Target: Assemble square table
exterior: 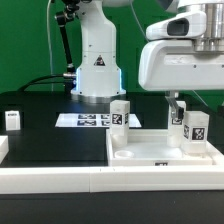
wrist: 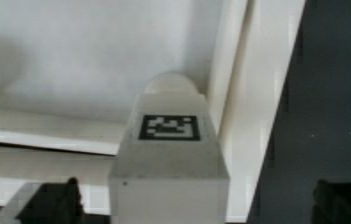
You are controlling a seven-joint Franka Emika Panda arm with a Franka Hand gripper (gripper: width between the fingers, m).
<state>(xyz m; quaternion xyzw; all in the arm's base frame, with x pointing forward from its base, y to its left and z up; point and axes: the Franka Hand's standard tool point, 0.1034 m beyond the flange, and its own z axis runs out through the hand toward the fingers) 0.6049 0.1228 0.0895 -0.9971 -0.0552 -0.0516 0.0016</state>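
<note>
The square table's white slab [exterior: 150, 152] lies flat at the front, right of centre in the exterior view. One white tagged leg [exterior: 120, 113] stands upright at its far left corner and another [exterior: 197, 128] near its right edge, under my gripper. A third leg [exterior: 178, 117] stands just behind that one. In the wrist view the leg [wrist: 172, 140] near the right edge stands between the dark fingers [wrist: 55, 202], tag facing the camera, with gaps on both sides. My gripper [wrist: 193, 206] is open around it. A fourth small leg [exterior: 13, 120] stands far off at the exterior view's left.
The marker board [exterior: 92, 121] lies on the black surface in front of the robot's base [exterior: 97, 70]. A long white rail [exterior: 50, 182] borders the front edge. A green backdrop stands behind.
</note>
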